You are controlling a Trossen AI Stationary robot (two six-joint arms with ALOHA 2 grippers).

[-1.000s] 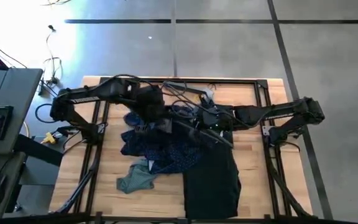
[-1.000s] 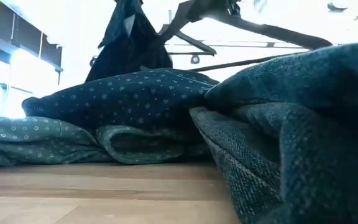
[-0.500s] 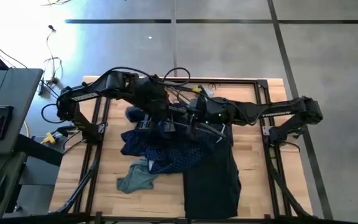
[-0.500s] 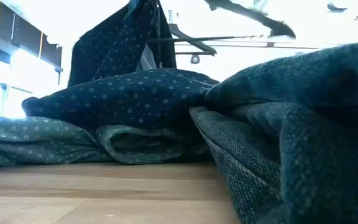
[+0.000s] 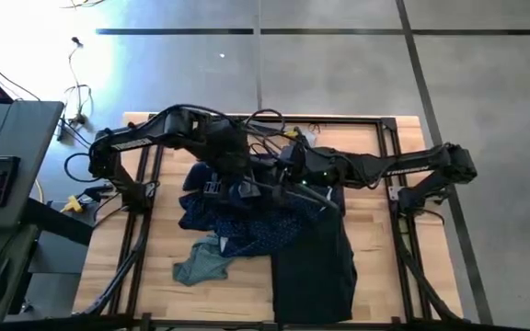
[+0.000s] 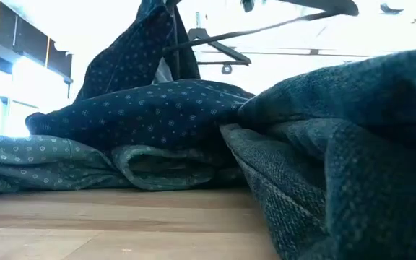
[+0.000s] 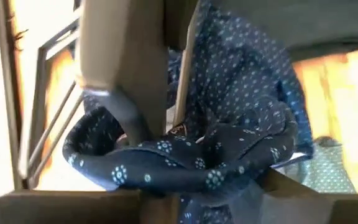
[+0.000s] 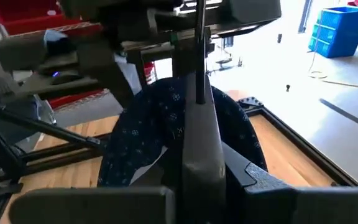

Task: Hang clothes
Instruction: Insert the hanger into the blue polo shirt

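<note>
While the black trouser piece (image 6: 352,144) and the teal shirt (image 6: 42,162) lie flat on the counter (image 6: 114,224) nearest the low camera, the navy dotted shirt (image 6: 150,108) behind them rises as a taut peak from its heap. Its collar is pinched in the left gripper (image 5: 221,182), clenched on the fabric just above the heap; the left wrist view shows the cloth bunched across the fingers. Next to that peak, the right gripper (image 5: 288,179) grasps the hanger (image 6: 266,25), with its bar slanting up to the right above the shirt.

Compared with a second ago, the lifted cloth has spread from a narrow dark bundle into a wider tent, and the hanger has swung from near horizontal to a clearer tilt, closer to the collar. Judgement: threading the hanger into the neck opening is the step in hand; nothing hung yet.
</note>
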